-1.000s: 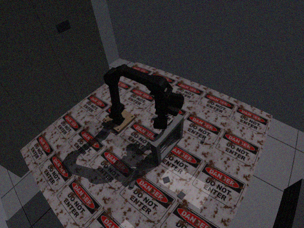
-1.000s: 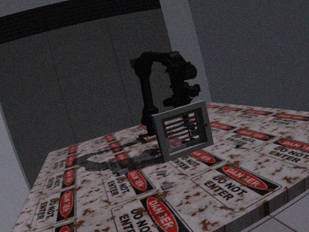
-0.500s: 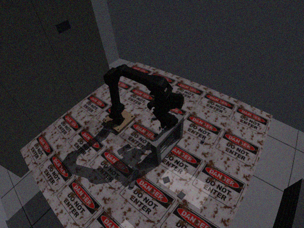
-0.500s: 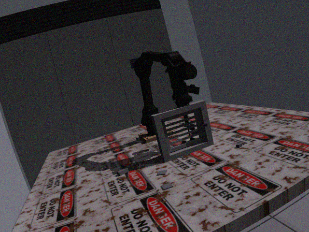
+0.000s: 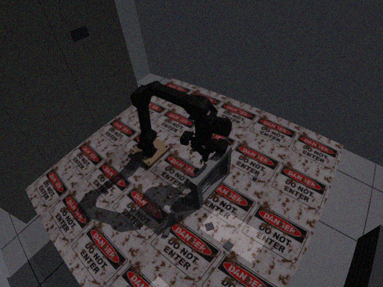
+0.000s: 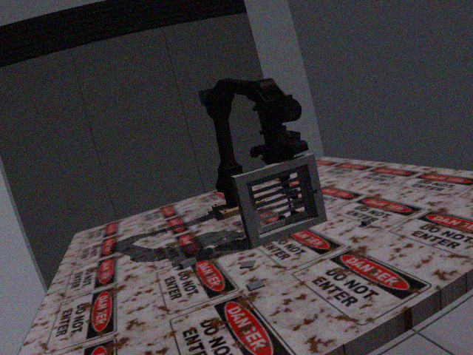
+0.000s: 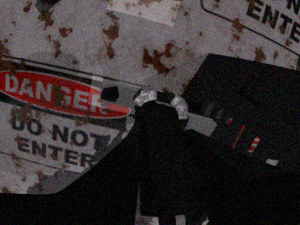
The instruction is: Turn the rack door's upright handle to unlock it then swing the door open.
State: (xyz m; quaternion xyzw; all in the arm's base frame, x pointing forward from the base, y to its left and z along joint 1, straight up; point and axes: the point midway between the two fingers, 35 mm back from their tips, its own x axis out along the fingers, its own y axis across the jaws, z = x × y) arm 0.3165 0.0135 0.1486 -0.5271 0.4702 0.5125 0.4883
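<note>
The grey rack frame [image 5: 197,196] [image 6: 249,214] stands upright on the table. Its slatted door [image 6: 267,187] shows through the opening; its exact angle is hard to read in the dark. My gripper [image 5: 204,159] [image 7: 161,138] is on the robot-base side of the frame, pointing down beside the door. In the wrist view its two pale fingertips stand a little apart, closed around a dark upright piece that looks like the handle [image 7: 164,97]. The fingers hide most of the handle, so its turn is not plain. The wrist is close above the frame's top edge.
The arm's wooden base board [image 5: 159,150] [image 6: 225,211] is behind the frame. Two small flat grey squares [image 5: 209,226] [image 6: 247,264] lie in front of the frame. A small dark object [image 5: 254,179] [image 6: 367,222] lies to its right.
</note>
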